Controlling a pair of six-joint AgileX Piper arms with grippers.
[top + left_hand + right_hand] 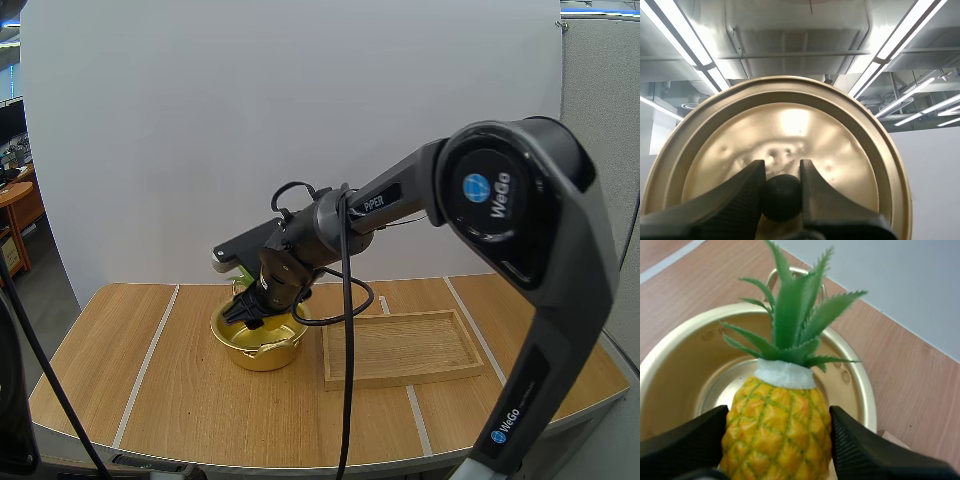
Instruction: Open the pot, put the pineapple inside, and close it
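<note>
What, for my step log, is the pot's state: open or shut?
Open. The pot shows its bare inside under the pineapple, and the left gripper holds the lid by its knob.

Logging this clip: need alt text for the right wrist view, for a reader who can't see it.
The right gripper holds a yellow pineapple between its two black fingers, at the mouth of an open gold pot. The pineapple's green crown points toward the pot's far handle, and the pot stands on a wooden table.

Pot (262, 356) just left of the wooden tray (405, 348); pineapple (777, 432) over it, perhaps partly inside.
</note>
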